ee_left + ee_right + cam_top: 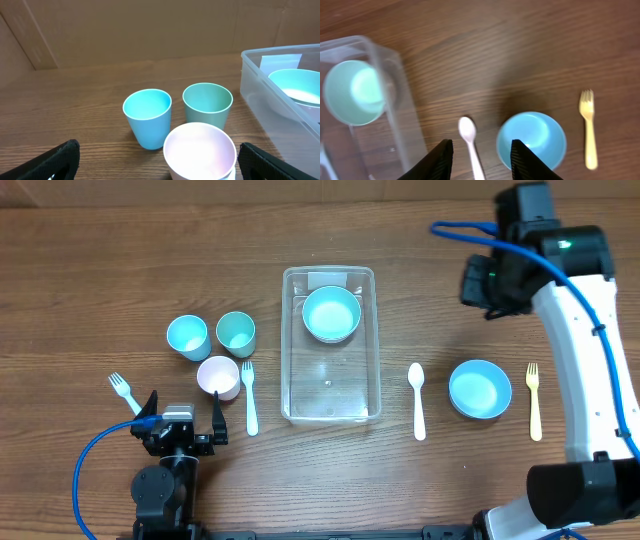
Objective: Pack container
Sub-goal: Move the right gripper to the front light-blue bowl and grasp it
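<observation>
My wooden bench (90, 290) carries the clear container (330, 385) at its centre, a pale bowl (331, 314) in its far end. Right of the container lie a white spoon (417, 395) and a blue bowl (480, 388). Left of it, my left pincer (184, 412) gapes in front of a pink cup (218, 376). My right pincer (481, 156) is also spread, empty.

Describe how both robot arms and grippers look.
The right arm has a white shell, black joints, a green light and a blue cable. The left arm is black, with its own blue cable. The left gripper and right gripper have black fingers.
</observation>
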Controlling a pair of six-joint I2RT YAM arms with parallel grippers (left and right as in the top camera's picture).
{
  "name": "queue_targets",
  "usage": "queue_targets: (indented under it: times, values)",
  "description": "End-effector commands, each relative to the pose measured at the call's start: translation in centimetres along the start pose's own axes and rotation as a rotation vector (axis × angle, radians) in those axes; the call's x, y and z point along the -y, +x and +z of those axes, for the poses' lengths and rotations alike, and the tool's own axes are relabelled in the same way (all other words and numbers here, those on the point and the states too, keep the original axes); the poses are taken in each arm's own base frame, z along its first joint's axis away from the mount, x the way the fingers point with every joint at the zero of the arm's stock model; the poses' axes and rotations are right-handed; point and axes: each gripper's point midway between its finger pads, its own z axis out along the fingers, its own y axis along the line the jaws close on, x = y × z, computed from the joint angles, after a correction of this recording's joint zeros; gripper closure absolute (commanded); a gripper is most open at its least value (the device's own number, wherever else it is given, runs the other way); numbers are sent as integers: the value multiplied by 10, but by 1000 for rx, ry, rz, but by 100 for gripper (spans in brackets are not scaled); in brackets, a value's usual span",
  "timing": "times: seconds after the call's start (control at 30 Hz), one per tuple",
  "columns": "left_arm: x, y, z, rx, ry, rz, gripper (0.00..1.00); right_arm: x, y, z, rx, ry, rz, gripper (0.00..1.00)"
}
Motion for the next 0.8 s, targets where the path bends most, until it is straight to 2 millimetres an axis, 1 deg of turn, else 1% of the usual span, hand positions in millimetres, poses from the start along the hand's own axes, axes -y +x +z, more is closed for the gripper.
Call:
queue_targets:
  times: [0.0,0.03,0.1,0.17,0.23,0.27,0.33,0.37,0.4,0.5,0.57,0.63,0.73,0.77]
  values:
    - [1,1,0,4,6,22,0,25,8,19,-71,18,75,57]
    - [1,1,0,4,6,22,0,33,10,24,-87,28,94,54]
    - [1,1,0,4,6,22,0,55,21,38,-138,54,149,51]
    - [1,1,0,4,6,22,0,72,30,49,-176,75,185,47]
    - [1,1,0,4,6,22,0,87,40,63,-211,91,215,46]
    - [1,1,0,4,6,22,0,95,48,74,-230,99,236,45]
    - [1,1,0,4,6,22,0,104,62,91,-264,111,256,39]
    - [1,1,0,4,6,22,0,109,75,104,-293,118,267,38]
    - [1,1,0,4,6,22,0,112,87,115,-318,124,271,37]
    - [1,1,0,4,6,22,0,114,110,133,-361,129,273,35]
    - [1,1,0,4,6,22,0,111,118,140,-377,109,278,33]
    - [1,1,0,4,6,22,0,112,125,144,-391,114,278,32]
    - [1,1,0,4,6,22,0,113,130,148,-394,116,283,32]
    - [1,1,0,4,6,22,0,113,132,150,-396,117,286,33]
